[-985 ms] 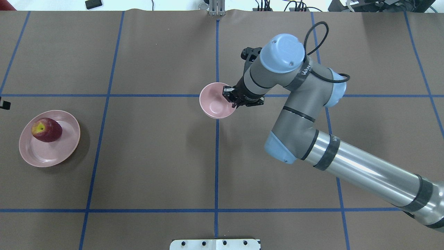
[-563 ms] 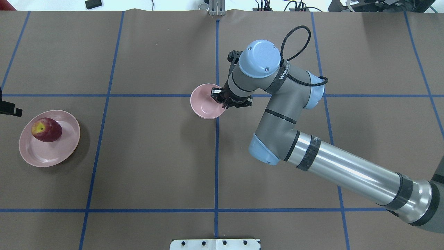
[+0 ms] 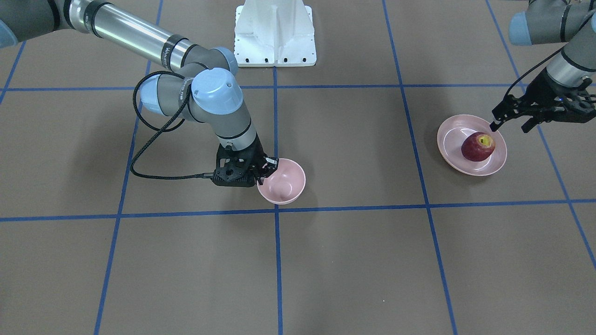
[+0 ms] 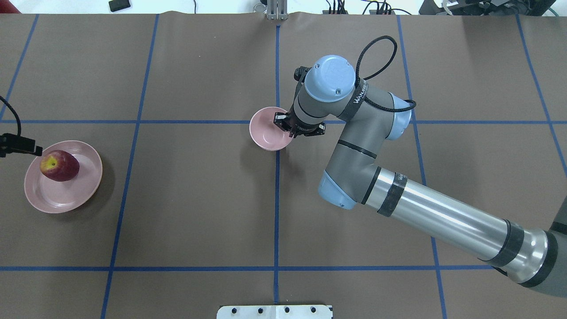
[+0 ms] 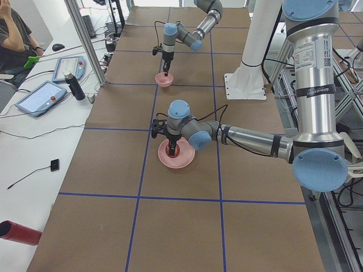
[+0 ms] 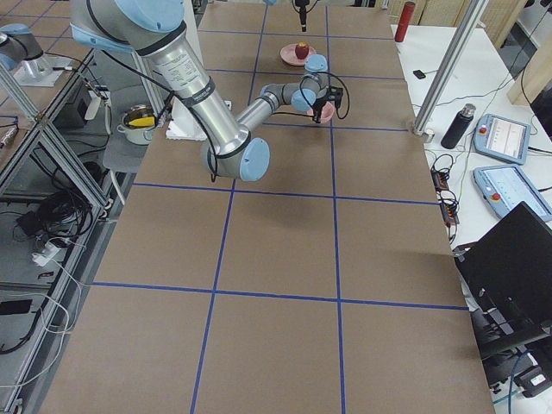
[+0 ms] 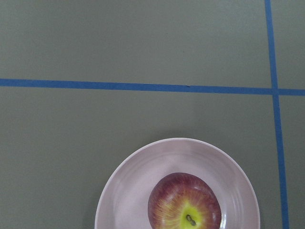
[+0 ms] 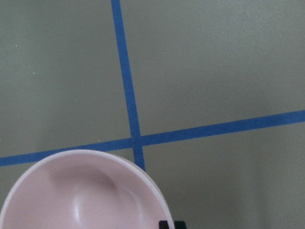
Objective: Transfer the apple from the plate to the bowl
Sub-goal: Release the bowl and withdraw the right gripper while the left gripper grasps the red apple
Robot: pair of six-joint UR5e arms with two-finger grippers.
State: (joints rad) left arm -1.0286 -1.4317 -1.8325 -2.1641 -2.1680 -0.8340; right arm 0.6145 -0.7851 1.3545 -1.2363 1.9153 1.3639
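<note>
The dark red apple point(image 4: 60, 165) point(image 3: 478, 146) point(image 7: 186, 210) lies on the shallow pink plate point(image 4: 66, 197) point(image 3: 449, 135) point(image 7: 126, 186) at the table's left side. My left gripper point(image 3: 510, 125) point(image 4: 22, 146) hovers open just beside and above the plate's rim, apart from the apple. The small pink bowl point(image 4: 266, 135) point(image 3: 284, 188) point(image 8: 81, 200) is near the table's centre. My right gripper point(image 4: 285, 128) point(image 3: 267, 167) is shut on the bowl's rim, one finger inside and one outside. The bowl is empty.
The white robot base plate point(image 3: 274, 32) point(image 4: 274, 311) stands at the robot's edge of the table. Blue tape lines point(image 4: 277, 199) divide the brown table cover. An operator point(image 5: 11, 34), tablets and a bottle point(image 5: 72, 86) are on a side table.
My right gripper has carried the bowl to the left, then a little back to the right. My left gripper has come in from the left edge toward the plate.
</note>
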